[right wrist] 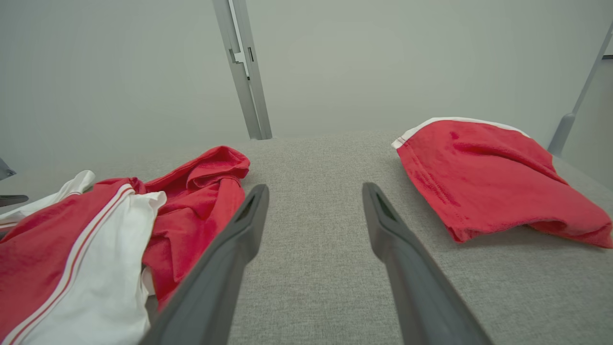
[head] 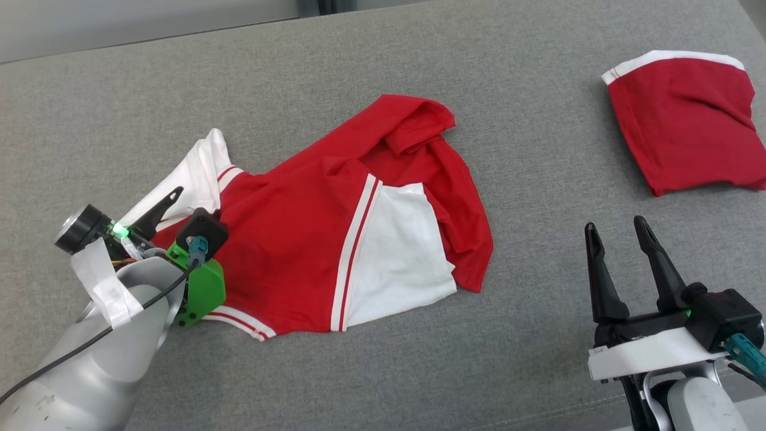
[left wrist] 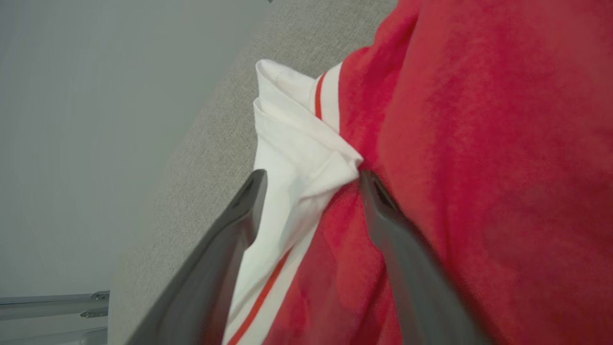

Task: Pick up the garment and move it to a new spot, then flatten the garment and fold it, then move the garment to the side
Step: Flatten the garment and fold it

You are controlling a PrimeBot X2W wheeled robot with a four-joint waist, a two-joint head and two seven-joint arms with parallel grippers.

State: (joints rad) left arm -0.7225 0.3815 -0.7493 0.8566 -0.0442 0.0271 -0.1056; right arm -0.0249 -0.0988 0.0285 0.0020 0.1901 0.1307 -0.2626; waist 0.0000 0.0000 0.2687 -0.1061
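The garment (head: 287,239) is a red top with white panels and red-and-white stripes, lying crumpled on the grey fabric surface (head: 419,371). My left gripper (head: 182,206) is at its left edge, by the white sleeve. In the left wrist view this gripper (left wrist: 312,175) stands open, its fingers (left wrist: 239,225) straddling a fold of white sleeve and red cloth (left wrist: 479,143) without pinching it. My right gripper (head: 615,225) is open at the lower right, over bare surface to the right of the garment (right wrist: 72,249), with nothing inside it (right wrist: 314,188).
A second red garment (head: 682,120), folded and edged in white, lies at the far right (right wrist: 479,177). Bare grey surface runs between the two garments and along the near edge. A pale wall and metal posts (right wrist: 244,67) stand beyond the far edge.
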